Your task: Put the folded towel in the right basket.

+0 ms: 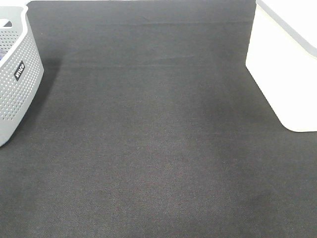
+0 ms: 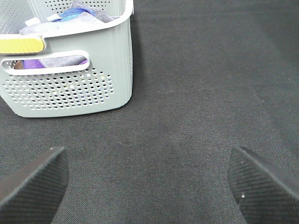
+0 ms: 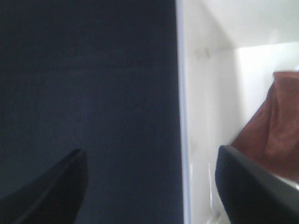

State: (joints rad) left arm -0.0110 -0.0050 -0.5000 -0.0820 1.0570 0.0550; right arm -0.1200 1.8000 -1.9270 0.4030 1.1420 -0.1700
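A rust-brown folded towel point(image 3: 276, 123) lies inside the white right basket point(image 3: 205, 93), seen only in the right wrist view. My right gripper point(image 3: 152, 184) is open and empty, above the basket's near wall, with one finger point(image 3: 252, 186) over the inside and the other over the black mat. The white basket point(image 1: 285, 64) stands at the right edge of the high view, its inside hidden there. My left gripper point(image 2: 149, 184) is open and empty over the mat. Neither gripper shows in the high view.
A grey perforated basket point(image 1: 15, 74) stands at the left edge; in the left wrist view point(image 2: 70, 88) it holds purple, blue and grey cloths. The black mat point(image 1: 148, 139) covers the table between the two baskets.
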